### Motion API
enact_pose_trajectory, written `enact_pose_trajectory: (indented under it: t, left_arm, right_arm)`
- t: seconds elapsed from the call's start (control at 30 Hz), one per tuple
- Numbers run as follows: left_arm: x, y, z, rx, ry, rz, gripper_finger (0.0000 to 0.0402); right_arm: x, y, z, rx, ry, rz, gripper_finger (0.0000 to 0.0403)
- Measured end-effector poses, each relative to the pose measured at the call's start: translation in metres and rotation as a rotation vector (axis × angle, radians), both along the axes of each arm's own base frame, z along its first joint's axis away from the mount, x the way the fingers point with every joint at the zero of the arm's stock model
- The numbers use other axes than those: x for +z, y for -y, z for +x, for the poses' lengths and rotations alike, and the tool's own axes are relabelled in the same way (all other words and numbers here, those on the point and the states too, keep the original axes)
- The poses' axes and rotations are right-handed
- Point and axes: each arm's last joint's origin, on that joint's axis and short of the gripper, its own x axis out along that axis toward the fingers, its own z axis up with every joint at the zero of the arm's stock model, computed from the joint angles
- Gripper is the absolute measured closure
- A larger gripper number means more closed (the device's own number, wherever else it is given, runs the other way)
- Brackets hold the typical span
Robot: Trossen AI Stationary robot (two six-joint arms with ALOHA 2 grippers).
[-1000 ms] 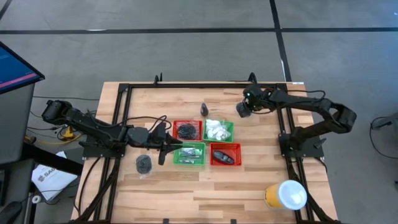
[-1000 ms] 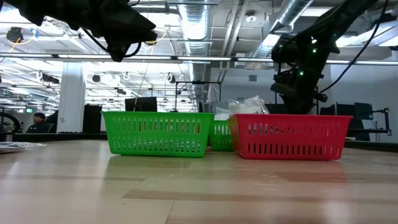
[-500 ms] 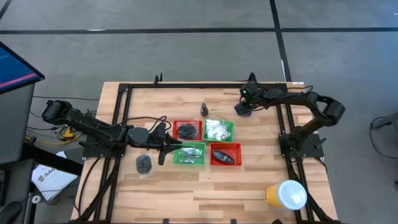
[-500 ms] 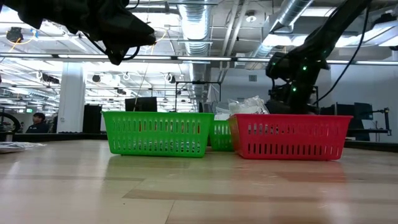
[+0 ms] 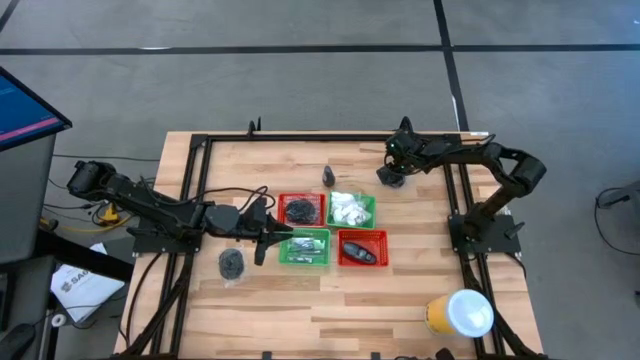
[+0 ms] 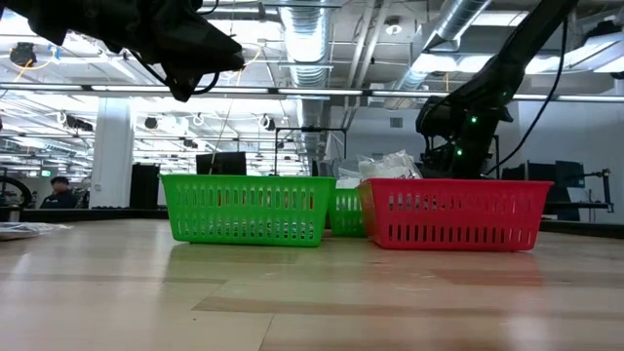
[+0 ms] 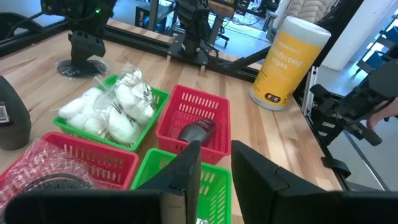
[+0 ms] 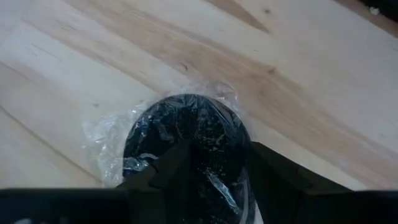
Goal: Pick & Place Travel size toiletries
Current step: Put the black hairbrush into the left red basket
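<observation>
Pale wooden worktop (image 5: 300,300), planks running across, framed by black rails, set on a grey floor crossed by dark lines. At table height the room opens up behind: silver ducting overhead, strip lights, a white pillar, and a person (image 6: 60,188) far off at the left edge.

Four mesh baskets sit clustered mid-table. The red basket (image 5: 302,209) at the back holds a black coiled piece in clear wrap, the green basket (image 5: 352,209) beside it holds the white crinkly packets (image 5: 347,208). In front, a second green basket (image 5: 305,248) and a second red basket (image 5: 362,248) with a dark oblong mini bottle (image 5: 360,254) inside. Another dark bottle (image 5: 328,177) stands alone behind the baskets, and a black coiled piece (image 5: 232,263) lies loose near the left arm. Yellow tub (image 5: 458,314) with white lid, front right corner.

The left gripper (image 5: 272,238) hovers over the front green basket, jaws slightly parted, nothing between them; its wrist camera alone shows that gap.

The right gripper (image 5: 390,176) is down at the back right. Its wrist camera reveals what is there: a black round piece in crinkled plastic (image 8: 186,146) lying on the wood, jaws apart on either side of it; contact I cannot tell.
</observation>
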Motion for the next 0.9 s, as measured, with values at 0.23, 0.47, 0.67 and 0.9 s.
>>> enact_pose_trajectory:
  t: [0.23, 0.47, 0.67, 0.9]
  left_arm:
    - [0.0001, 0.0, 0.0, 0.0, 0.001, 0.0, 0.0321]
    - [0.0002, 0.0, 0.0001, 0.0, 0.001, 0.0, 0.0321]
    - [0.0002, 0.0, 0.0001, 0.0, 0.001, 0.0, 0.0321]
    - [0.0002, 0.0, 0.0001, 0.0, 0.001, 0.0, 0.0321]
  right_arm:
    - [-0.0069, 0.0033, 0.0039, 0.011, -0.004, -0.009, 0.0225]
    - [-0.0092, 0.0027, 0.006, 0.021, -0.009, -0.01, 0.0233]
    - [-0.0085, 0.0009, 0.0067, 0.034, -0.011, -0.011, 0.0325]
    - [-0.0082, 0.0011, 0.0069, 0.036, -0.014, -0.014, 0.0391]
